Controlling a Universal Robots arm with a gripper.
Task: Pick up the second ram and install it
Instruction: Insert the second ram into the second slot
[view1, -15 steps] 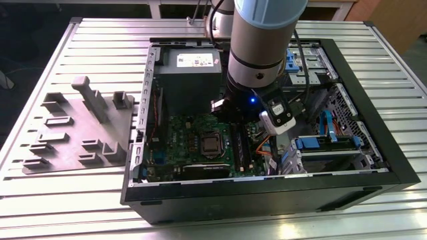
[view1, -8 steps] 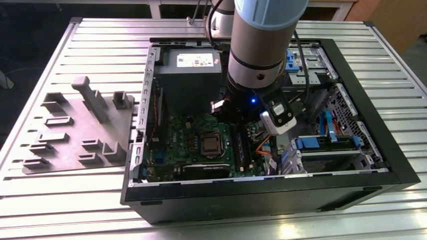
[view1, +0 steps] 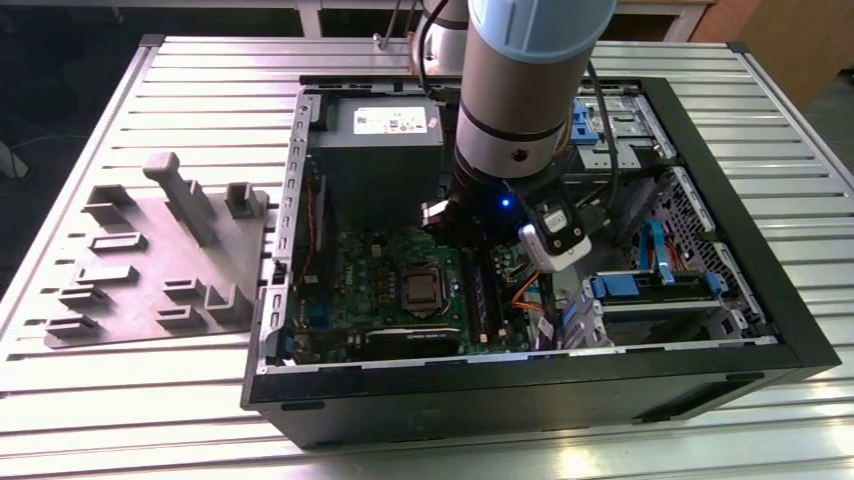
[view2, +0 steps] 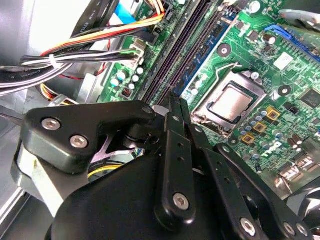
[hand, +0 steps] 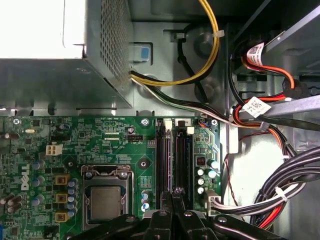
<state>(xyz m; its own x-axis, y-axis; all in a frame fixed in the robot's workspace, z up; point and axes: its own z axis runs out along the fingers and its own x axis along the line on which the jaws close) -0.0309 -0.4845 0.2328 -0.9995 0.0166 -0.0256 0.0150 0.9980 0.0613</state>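
The grey robot arm reaches straight down into the open black computer case on the slatted metal worktop. Its black pincer looks drawn together, tips at the long black memory slots. The second ram, a thin dark blue-green stick, seems to stand in a slot just beside the tips. I judge seating is in hand, and it calls for a straight, even push.

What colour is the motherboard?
The motherboard is green, clearest in the first wrist view.
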